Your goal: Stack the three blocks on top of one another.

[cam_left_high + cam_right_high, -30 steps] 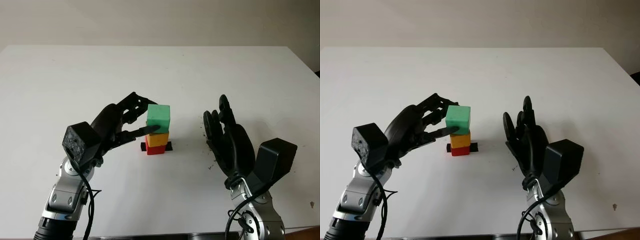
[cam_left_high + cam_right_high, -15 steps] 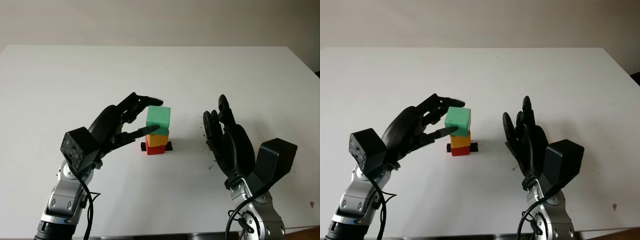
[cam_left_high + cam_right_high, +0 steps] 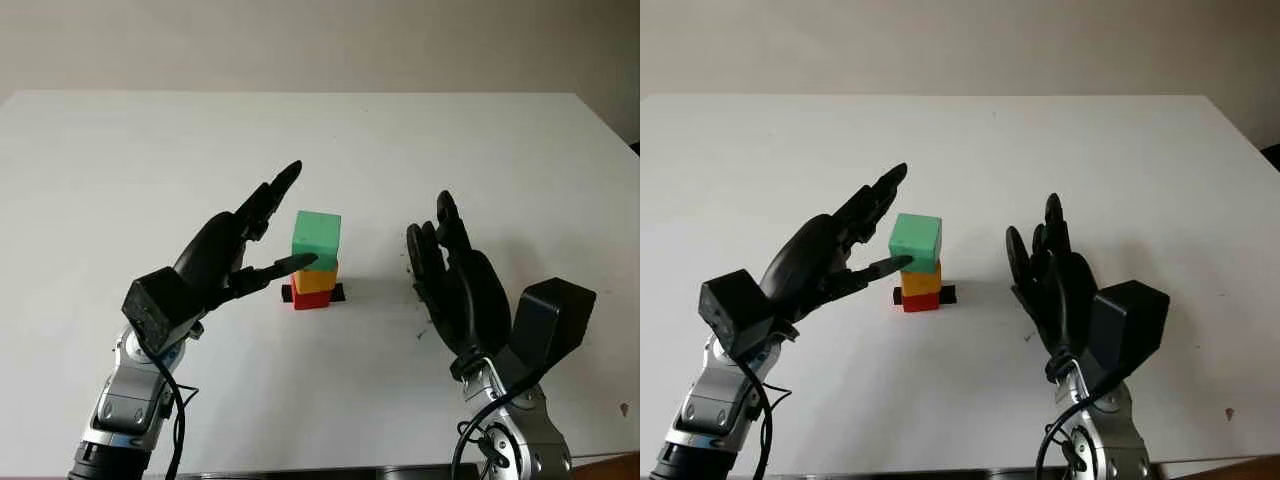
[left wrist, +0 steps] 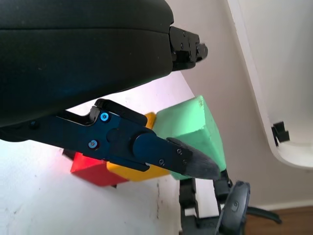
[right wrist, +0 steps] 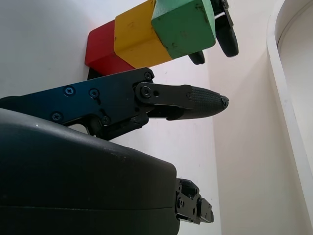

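The fingers [image 3: 272, 197] of the left hand [image 3: 225, 255] are extended and apart, holding nothing, just left of the green block [image 3: 317, 236]. That block is stacked on the yellow block [image 3: 315, 279] and red block [image 3: 309, 298] on the desk [image 3: 150, 150]. The right hand [image 3: 455, 280] is held open, palm toward the stack, well apart from it
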Controlling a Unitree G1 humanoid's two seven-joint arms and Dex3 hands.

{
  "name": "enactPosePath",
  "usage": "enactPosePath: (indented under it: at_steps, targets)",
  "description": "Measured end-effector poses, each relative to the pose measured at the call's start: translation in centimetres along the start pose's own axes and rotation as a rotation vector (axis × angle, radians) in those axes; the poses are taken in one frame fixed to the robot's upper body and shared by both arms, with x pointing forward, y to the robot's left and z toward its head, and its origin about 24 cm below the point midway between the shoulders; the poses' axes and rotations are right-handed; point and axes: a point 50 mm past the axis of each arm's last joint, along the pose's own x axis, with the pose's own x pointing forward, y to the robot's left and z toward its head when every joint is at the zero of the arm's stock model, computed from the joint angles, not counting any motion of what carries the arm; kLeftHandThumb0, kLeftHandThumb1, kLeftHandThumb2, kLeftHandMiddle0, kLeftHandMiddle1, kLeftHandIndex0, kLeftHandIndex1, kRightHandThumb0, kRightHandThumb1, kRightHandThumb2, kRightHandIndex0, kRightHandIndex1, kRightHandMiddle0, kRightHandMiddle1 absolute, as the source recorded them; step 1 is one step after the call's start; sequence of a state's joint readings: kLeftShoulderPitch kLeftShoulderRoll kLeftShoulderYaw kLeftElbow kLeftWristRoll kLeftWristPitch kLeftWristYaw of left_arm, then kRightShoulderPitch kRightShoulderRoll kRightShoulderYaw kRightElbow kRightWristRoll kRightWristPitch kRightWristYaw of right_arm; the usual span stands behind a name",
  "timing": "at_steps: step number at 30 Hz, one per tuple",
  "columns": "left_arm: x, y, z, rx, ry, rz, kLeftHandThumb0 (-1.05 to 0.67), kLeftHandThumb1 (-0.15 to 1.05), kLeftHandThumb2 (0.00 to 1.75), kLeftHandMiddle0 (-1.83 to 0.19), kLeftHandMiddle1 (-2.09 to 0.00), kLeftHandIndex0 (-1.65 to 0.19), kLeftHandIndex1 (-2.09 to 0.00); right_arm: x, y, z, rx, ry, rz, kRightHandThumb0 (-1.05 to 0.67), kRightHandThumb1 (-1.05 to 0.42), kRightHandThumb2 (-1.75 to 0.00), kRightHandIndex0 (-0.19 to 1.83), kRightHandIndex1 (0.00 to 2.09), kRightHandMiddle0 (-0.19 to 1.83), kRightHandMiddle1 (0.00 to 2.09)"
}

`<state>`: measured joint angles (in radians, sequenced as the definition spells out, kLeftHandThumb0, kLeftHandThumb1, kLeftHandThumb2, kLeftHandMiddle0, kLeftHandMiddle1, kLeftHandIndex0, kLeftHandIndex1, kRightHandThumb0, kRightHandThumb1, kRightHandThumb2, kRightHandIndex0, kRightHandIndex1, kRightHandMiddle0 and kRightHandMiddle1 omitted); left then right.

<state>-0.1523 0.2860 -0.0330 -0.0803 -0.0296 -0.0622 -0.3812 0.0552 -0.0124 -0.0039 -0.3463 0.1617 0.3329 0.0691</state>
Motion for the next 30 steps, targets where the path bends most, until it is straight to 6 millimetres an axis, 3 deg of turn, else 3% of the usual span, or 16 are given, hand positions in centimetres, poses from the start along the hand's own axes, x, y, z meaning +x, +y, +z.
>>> enactPosePath:
  at_steps: [3, 6, 11, 16, 21, 30]
  targets:
    - [-1.0, 0.3, -0.2, -0.033, -0.021, 0.008, -0.85, 1.05, 0.46, 0.17, -0.05, 0.17, -0.04, -0.1, -0.1, 0.0, 0.000, 0.001, -0.005, -0.58, -1.05, -0.40, -0.19, 0.00, -0.19, 0.00]
    - [-1.8, 0.9, 0.0, -0.063, -0.074, 0.057, -0.82, 1.05, 0.55, 0.16, -0.06, 0.17, -0.05, -0.1, -0.2, 0.0, 0.001, 0.001, -0.005, -0.58, -1.05, -0.41, -0.19, 0.00, -0.19, 0.00]
    - [-2.5, 1.8, 0.8, -0.111, -0.237, 0.250, -0.81, 1.05, 0.55, 0.12, -0.07, 0.13, -0.06, -0.1, -0.1, 0.0, 0.000, 0.000, -0.001, -0.58, -1.05, -0.41, -0.19, 0.00, -0.19, 0.00]
    - [-2.7, 3.2, -0.4, -0.097, -0.249, 0.423, -0.72, 1.05, 0.62, 0.17, -0.04, 0.16, -0.05, 0.0, -0.3, 0.1, -0.004, -0.004, -0.010, -0.58, -1.05, -0.41, -0.19, 0.00, -0.19, 0.00]
    - [-1.6, 5.2, -1.0, -0.147, -0.242, 0.530, -0.77, 1.05, 0.56, 0.13, -0.06, 0.10, -0.07, 0.3, -0.6, 0.4, -0.027, -0.012, -0.012, -0.57, -1.05, -0.45, -0.19, 0.00, -0.19, 0.00]
    - [-0.9, 5.6, -3.9, -0.219, -0.062, 0.431, -0.76, 1.05, 0.58, 0.13, -0.05, 0.16, -0.04, 0.8, -1.5, 0.3, -0.064, -0.019, -0.028, -0.66, -1.05, -0.54, -0.19, 0.00, -0.19, 0.00]
